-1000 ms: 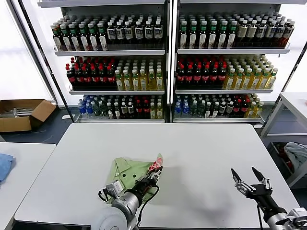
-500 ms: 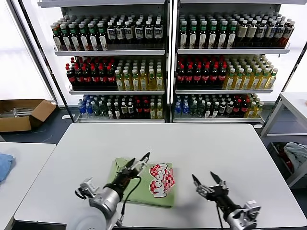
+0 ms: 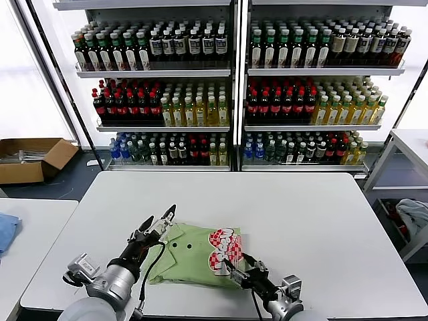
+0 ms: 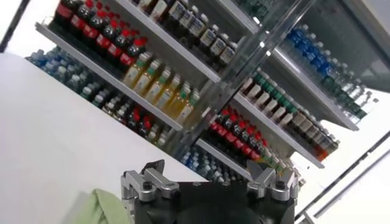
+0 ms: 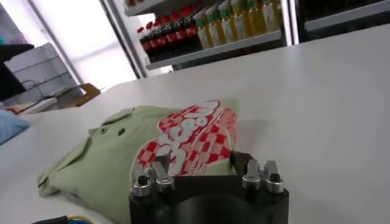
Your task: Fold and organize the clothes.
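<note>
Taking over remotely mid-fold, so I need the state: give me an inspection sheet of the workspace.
Surface: white table, bare around the shirt.
Job's things: green polo shirt lying partly folded, checkered print up.
Clutter: nothing seen on the table.
Grippers: left gripper open, raised over the shirt's left edge; right gripper open, at the shirt's right edge by the print.
Cables: black cable along the left arm.
Surroundings: bottle shelves behind; cardboard box on the floor.

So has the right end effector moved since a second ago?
Yes. The right end effector has travelled left across the white table to the light green polo shirt's edge.
</note>
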Controlling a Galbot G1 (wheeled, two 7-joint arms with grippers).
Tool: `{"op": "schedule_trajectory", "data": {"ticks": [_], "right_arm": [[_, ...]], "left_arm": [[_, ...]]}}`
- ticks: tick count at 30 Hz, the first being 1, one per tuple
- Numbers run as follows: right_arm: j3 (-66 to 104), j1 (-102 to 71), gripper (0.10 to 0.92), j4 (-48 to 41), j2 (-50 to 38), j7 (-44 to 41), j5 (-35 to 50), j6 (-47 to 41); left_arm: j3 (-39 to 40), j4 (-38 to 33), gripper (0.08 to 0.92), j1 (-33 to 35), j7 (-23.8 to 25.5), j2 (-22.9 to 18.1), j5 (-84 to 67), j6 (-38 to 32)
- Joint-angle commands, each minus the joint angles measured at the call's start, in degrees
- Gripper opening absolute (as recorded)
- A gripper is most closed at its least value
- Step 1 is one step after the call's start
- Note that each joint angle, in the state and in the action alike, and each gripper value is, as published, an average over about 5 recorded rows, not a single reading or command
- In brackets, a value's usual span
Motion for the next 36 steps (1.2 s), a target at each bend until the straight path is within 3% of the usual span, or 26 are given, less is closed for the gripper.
{"op": "schedule_trajectory", "data": {"ticks": [1, 19, 28, 33, 36], "right_arm": [[-5.4, 4.1, 0.619, -4.5, 0.8, -0.2, -1.6, -1.7], [7.2, -3.3, 0.133, 3.7, -7.6, -4.6, -2.1, -0.7], [18.7, -6.9, 0.120, 2.1, -13.1, -6.0, -4.5, 3.0], [20.5, -7.9, 0.120, 2.0, -12.2, -2.6, -5.8, 6.5], [21.3, -8.7, 0.161, 3.7, -10.5, -1.5, -7.0, 8.1]], "left_arm": [[-3.3, -2.1, 0.823, 2.6, -0.7, -1.5, 0.8, 1.1], [-3.5, -2.8, 0.823, 3.8, -1.9, -2.7, -0.2, 2.7], [-3.6, -2.9, 0.823, 4.0, -2.1, -3.0, -0.2, 2.9], [-3.4, -2.6, 0.823, 4.5, -2.1, -3.8, -0.1, 2.8], [-3.2, -2.4, 0.823, 4.5, -2.2, -4.1, 0.0, 2.8]]}}
